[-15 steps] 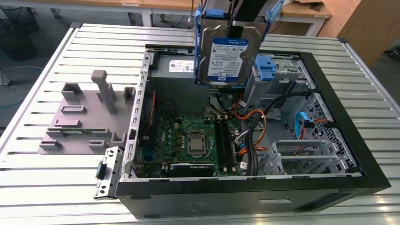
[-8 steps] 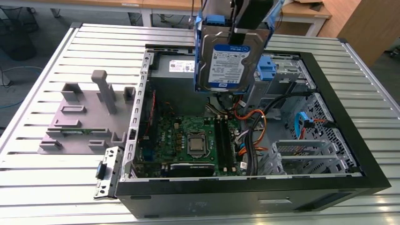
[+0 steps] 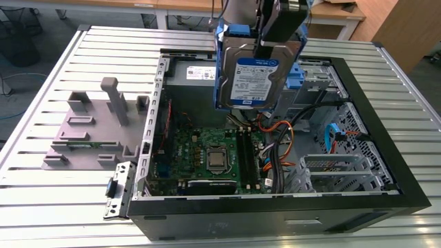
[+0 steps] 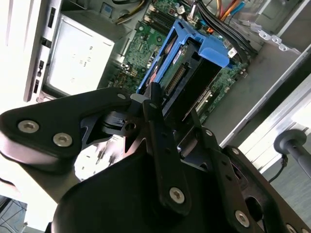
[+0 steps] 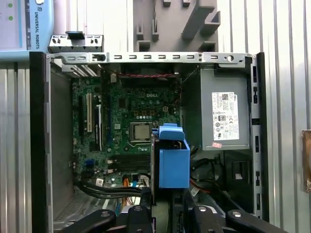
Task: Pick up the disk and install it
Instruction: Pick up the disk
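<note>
Tabletop (image 3: 41, 206): slatted metal. It carries the open case (image 3: 276, 216), which lies on its side with the interior facing up.

Inside the case: grey power box (image 5: 214, 111) at one end, green board (image 5: 131, 111) on the floor beside it.

Disk (image 3: 251, 77): hangs in the air above the case, roughly over where board meets power box, touching neither. It sits directly below my pincer (image 3: 270, 44), on edge, long axis pointing down into the case.

Pincer: closed on the disk's upper end, fingers (image 4: 156, 111) either side of it.
</note>
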Available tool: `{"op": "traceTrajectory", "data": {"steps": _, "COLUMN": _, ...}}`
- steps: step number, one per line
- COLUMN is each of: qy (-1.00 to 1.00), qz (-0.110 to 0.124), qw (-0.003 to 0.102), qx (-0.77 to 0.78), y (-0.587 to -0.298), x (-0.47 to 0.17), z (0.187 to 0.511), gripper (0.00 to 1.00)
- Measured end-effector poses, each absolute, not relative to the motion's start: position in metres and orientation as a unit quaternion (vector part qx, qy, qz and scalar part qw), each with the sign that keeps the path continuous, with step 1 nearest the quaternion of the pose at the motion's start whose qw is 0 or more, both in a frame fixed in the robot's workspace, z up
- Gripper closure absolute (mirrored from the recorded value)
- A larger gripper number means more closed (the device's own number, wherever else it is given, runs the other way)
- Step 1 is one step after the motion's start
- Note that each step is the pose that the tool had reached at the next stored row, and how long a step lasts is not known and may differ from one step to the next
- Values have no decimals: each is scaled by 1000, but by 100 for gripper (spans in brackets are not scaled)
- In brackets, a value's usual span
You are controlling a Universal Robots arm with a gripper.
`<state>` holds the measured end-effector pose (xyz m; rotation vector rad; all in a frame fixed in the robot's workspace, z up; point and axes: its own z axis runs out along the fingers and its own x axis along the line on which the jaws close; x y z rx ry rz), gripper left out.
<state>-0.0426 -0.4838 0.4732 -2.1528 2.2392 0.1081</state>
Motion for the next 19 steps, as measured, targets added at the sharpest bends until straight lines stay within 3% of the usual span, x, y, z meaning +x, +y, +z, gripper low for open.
{"op": "traceTrajectory", "data": {"steps": 19, "qy": 721, "qz": 35, "qw": 17, "qx": -692, "y": -535, "x": -42, "z": 471, "gripper": 65}}
